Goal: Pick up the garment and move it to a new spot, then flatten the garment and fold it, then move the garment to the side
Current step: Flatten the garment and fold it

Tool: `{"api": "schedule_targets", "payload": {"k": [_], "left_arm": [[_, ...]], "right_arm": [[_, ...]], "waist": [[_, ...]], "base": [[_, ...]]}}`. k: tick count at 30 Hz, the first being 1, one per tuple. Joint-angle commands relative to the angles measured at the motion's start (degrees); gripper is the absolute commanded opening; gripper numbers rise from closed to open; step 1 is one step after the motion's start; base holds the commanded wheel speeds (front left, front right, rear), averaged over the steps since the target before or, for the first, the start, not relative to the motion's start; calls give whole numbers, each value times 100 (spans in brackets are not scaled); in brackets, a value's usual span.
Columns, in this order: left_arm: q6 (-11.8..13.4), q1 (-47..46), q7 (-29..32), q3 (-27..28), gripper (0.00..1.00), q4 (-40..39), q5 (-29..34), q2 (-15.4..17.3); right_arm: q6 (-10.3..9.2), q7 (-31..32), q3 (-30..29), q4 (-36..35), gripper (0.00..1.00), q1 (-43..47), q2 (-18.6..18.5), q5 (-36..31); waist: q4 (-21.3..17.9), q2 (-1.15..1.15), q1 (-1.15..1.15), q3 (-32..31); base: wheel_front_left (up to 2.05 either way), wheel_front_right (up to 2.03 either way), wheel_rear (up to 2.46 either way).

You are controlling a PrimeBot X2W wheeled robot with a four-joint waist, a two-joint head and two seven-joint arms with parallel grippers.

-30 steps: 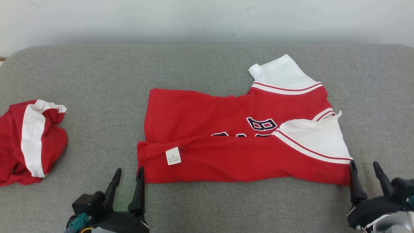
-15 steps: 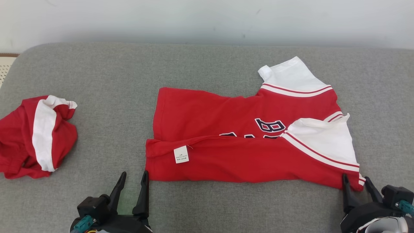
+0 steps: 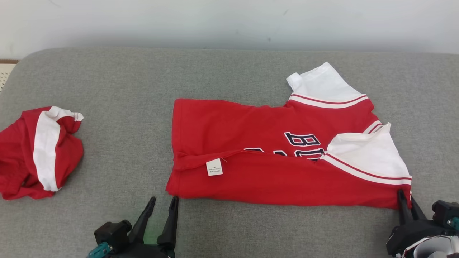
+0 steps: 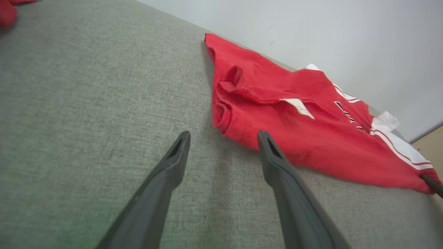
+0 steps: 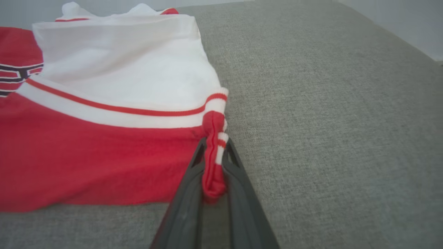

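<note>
At 9 o'clock in the head view, a crumpled red-and-white cloth point(image 3: 36, 150) lies on the grey cushion point(image 3: 107, 89). At 7 o'clock the left hand point(image 3: 164, 197) points up, spread wide and empty, just beside the garment point(image 3: 251, 179), which lies half-folded from centre to 3 o'clock. At 5 o'clock the right hand point(image 3: 406, 196) pinches its near right corner. The right wrist view shows the striped cuff point(image 5: 214, 162) bunched between the fingers.

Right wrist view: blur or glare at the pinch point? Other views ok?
Right wrist view: even light, no glare; the right gripper blurs near the lens, the pinched garment corner reads clearly. Left wrist view: wide-angle stretch, faint green tint on the grey cushion by the left gripper. Head view: sharp, soft shadows.
</note>
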Motion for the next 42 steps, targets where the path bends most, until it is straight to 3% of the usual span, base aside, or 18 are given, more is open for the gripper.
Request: {"api": "schedule_targets", "payload": {"k": [1,20,21,22,23,30,42], "left_arm": [[-47,-64,-6,-49,100,113,-65,21],[-65,-640,-5,-43,100,563,219,18],[-72,-658,-5,-67,84,609,254,16],[-93,-675,-5,-92,32,644,258,15],[-110,-683,-5,-123,0,677,257,17],[-195,-521,-5,-166,0,808,140,19],[-237,170,-5,383,0,849,230,33]], "right_arm": [[-12,0,11,-38,0,61,-81,-43],[-10,-1,451,-259,0,-184,-40,85],[-10,-1,463,-262,0,-197,-40,87],[-10,-1,472,-265,0,-209,-40,95],[-10,-1,478,-268,0,-217,-37,102],[-11,-1,429,-258,0,-142,-40,138],[-11,-2,283,-308,0,355,47,9]], "waist": [[-47,0,0,1],[-336,0,0,179],[-346,0,0,185],[-355,0,0,193],[-362,0,0,197],[-330,0,0,79],[-232,0,0,-745]], "base": [[0,0,0],[0,0,0],[0,0,0],[0,0,0],[0,0,0],[0,0,0],[0,0,0]]}}
